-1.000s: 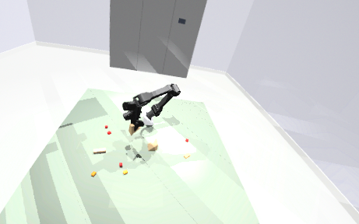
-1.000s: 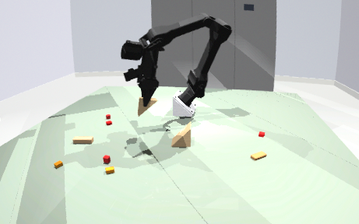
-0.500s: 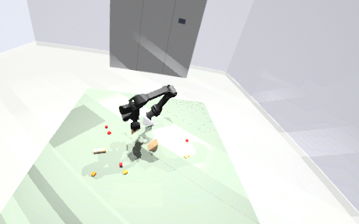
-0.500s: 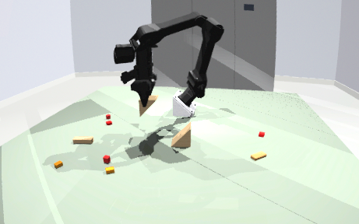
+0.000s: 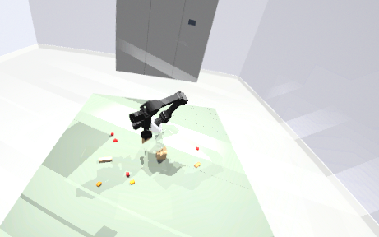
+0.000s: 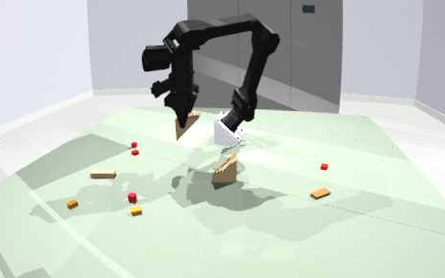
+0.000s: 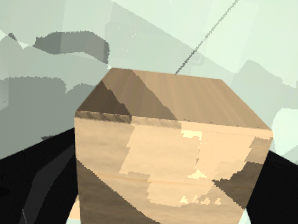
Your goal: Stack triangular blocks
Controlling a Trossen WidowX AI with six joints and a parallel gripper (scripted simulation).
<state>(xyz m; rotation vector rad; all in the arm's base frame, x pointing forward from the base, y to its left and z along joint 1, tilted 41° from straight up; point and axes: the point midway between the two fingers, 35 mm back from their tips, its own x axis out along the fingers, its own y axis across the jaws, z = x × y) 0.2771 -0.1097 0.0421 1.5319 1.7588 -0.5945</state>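
One wooden triangular block (image 5: 161, 155) (image 6: 229, 172) stands on the table near the arm's base, its upright face to the right and its sloped face up and to the left in the exterior view. My gripper (image 5: 145, 137) (image 6: 182, 122) (image 7: 165, 140) is shut on the other triangular block (image 6: 191, 120) (image 7: 175, 100). It holds this block in the air, up and to the left of the standing block and apart from it. The held block has its flat face on top and its sloped face down and to the right. Its far part is hidden by the fingers in the exterior view.
A pale wooden bar (image 5: 105, 160) (image 6: 102, 174) lies at the left. Two small red pieces (image 6: 134, 144) (image 6: 135, 152) lie behind it. A red cube (image 6: 132, 197), a yellow block (image 6: 136, 210) and an orange block (image 6: 72, 204) lie front left. An orange plank (image 6: 320, 193) and a red piece (image 6: 324, 166) lie right.
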